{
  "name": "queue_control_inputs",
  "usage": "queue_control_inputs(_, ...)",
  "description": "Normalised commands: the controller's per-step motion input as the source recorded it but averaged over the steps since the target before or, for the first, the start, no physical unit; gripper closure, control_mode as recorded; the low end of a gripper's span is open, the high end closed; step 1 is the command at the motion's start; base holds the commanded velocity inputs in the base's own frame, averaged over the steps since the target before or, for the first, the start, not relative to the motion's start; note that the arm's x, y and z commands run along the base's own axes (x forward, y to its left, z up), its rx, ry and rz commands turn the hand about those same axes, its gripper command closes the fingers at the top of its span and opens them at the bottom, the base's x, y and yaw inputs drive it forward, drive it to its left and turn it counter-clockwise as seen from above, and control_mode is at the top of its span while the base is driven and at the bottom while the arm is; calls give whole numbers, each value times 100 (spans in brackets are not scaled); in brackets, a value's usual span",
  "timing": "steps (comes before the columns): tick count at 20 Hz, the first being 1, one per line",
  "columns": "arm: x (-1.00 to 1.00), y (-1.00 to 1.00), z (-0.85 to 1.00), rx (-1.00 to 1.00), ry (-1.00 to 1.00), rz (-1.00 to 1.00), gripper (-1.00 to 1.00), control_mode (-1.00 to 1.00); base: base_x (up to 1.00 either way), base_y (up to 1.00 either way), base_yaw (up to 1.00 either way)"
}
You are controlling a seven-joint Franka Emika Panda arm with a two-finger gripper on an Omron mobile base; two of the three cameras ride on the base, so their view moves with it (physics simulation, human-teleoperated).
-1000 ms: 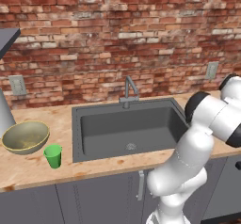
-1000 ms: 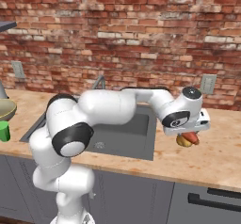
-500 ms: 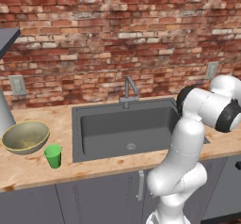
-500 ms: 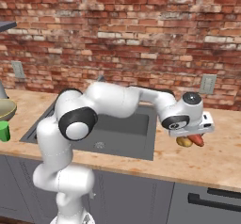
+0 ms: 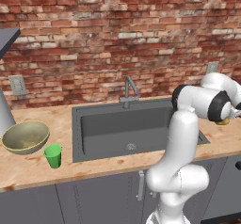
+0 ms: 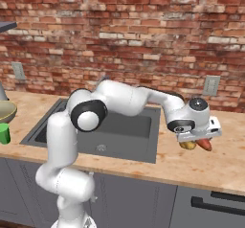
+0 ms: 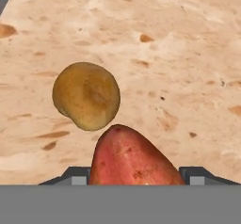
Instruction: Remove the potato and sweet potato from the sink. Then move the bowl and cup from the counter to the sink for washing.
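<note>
- While the arm reaches out over the table (image 6: 225, 160) at the right of the right base view, the pincer (image 6: 198, 141) hangs low at its end, right of the sink (image 6: 124, 131).
- Under the hand there, the sweet potato (image 6: 205, 144) pokes out orange-red toward the lower right, with the potato (image 6: 187, 145) just beside it on the left.
- In the hand view, the sweet potato (image 7: 134, 159) rises from the bottom centre, right between the two grey finger bases; the potato (image 7: 86, 96) sits just above and left of it on the speckled table (image 7: 188, 53).
- Sweet potato and potato look almost touching in that view; whether they truly meet I cannot tell.
- The jaws stand wide on either side of the sweet potato; whether they are pressing it or have let it go, I cannot tell.
- Over in the left base view, the arm's white elbow covers the right end of the sink (image 5: 117, 129), and a sliver of potato (image 5: 224, 121) peeks out at the right edge under the wrist.
- The sink basin shows its round drain, with the tap (image 5: 128, 90) at its back rim.
- At the lower left of that view, the bowl (image 5: 26, 137) sits on the table (image 5: 47, 171), the cup (image 5: 53, 156) upright just right of it and nearer the front edge.
- In the right base view, the cup (image 6: 4, 133) and a slice of bowl (image 6: 6, 111) show at the left edge.
</note>
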Motion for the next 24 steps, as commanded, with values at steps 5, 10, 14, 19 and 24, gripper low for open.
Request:
queue_control_inputs(5,11,-24,-21,0,0,0,100,-100,0,0,0)
queue_control_inputs(10,12,-19,-21,0,0,0,100,-100,0,0,0)
queue_control_inputs(14,12,-11,-25,0,0,0,100,-100,0,0,0)
queue_control_inputs(19,14,-1,-24,0,0,0,100,-100,0,0,0)
queue_control_inputs(24,14,-3,-25,0,0,0,100,-100,0,0,0)
